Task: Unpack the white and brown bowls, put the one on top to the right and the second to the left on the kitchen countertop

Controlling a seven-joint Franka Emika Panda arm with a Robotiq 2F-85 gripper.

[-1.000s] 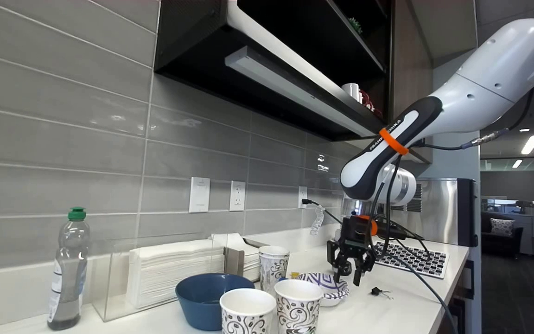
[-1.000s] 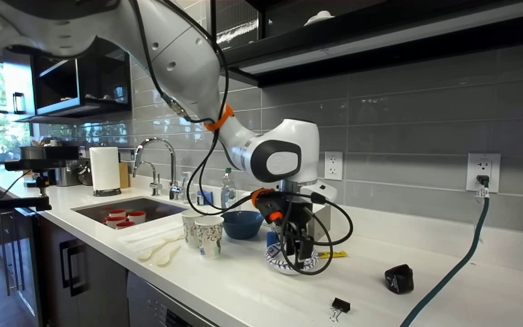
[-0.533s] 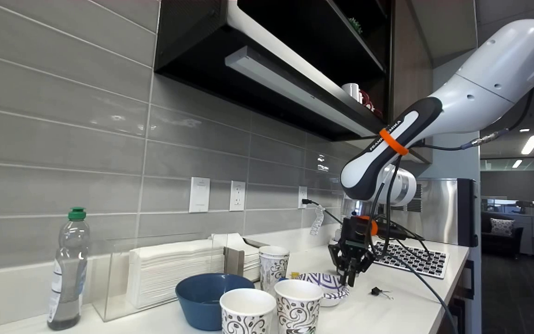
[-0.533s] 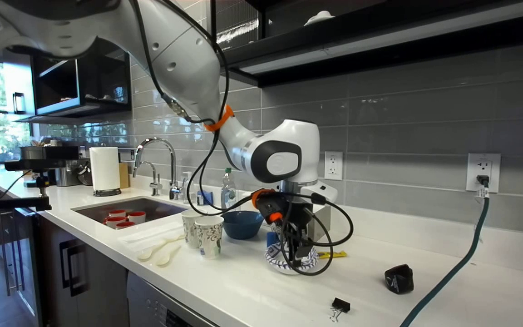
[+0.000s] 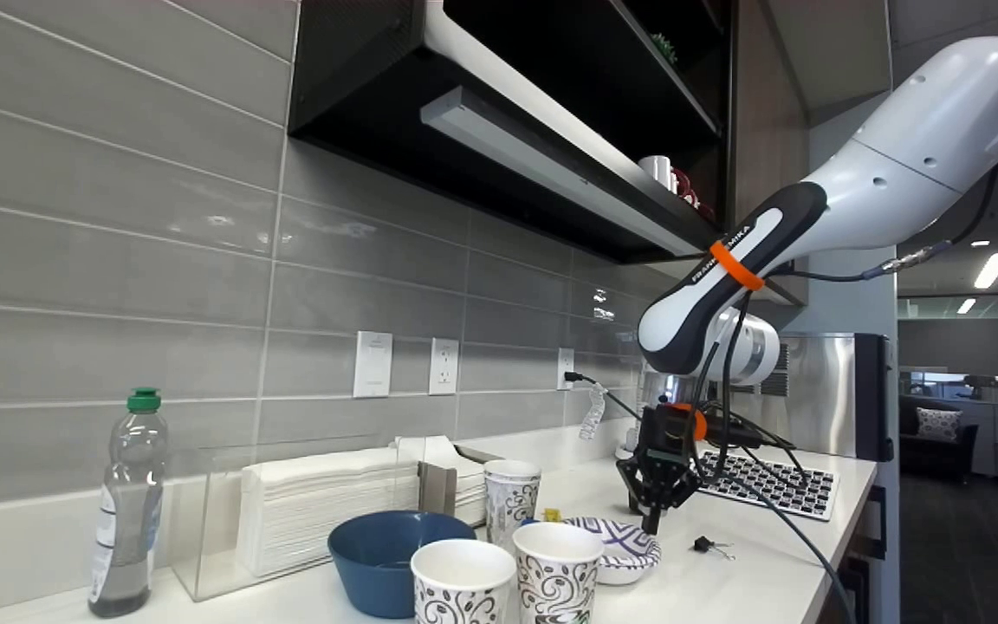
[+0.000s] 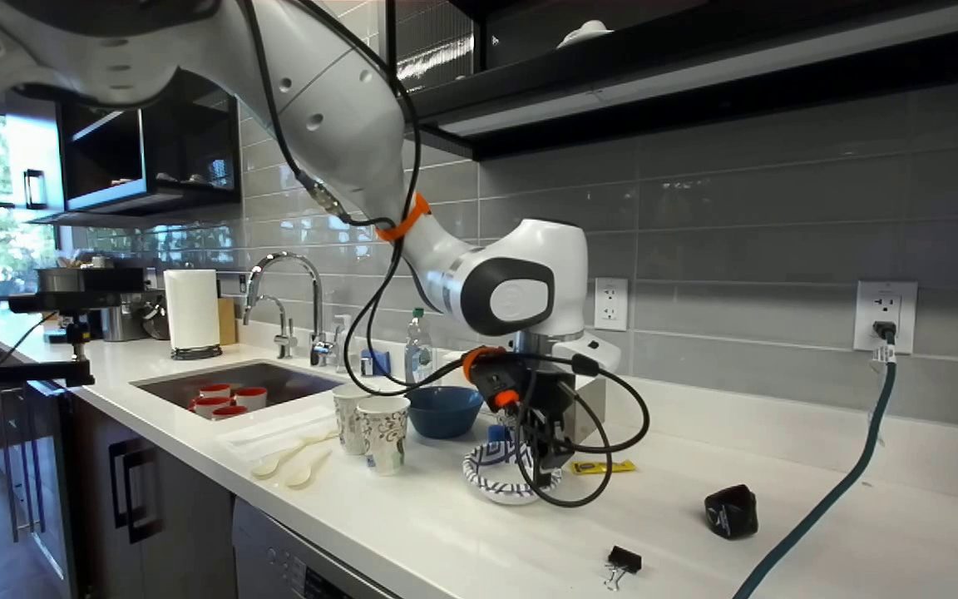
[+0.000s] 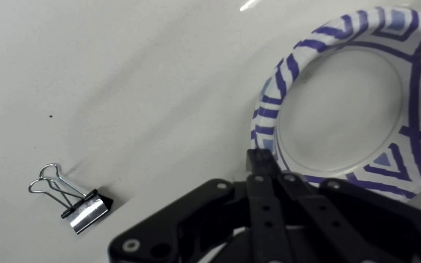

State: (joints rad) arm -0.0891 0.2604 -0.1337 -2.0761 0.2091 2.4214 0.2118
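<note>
A white paper bowl (image 7: 336, 113) with a purple and blue pattern stands on the white kitchen countertop (image 6: 462, 541). In both exterior views my gripper (image 5: 652, 524) reaches down at the edge of this bowl (image 5: 631, 559). Seen from the wrist, the gripper (image 7: 263, 157) is shut, its fingertips together on the near side of the rim. The rim runs beneath and beside them, so it is not pinched there. Whether another bowl is nested underneath I cannot tell. Nothing brown among the bowls is in view.
A blue bowl (image 6: 444, 412) and patterned paper cups (image 5: 557, 576) stand close by. Around lie a binder clip (image 6: 625, 559), a black crumpled item (image 6: 731, 510) and a yellow packet (image 6: 604, 467). A napkin holder (image 5: 326, 511) stands along the wall; a cabinet overhangs the counter.
The fingers have come together at the bowl's rim. The bowl has slid a little, leftward in an exterior view and closer to the paper cups' side. The arm has hardly moved.
</note>
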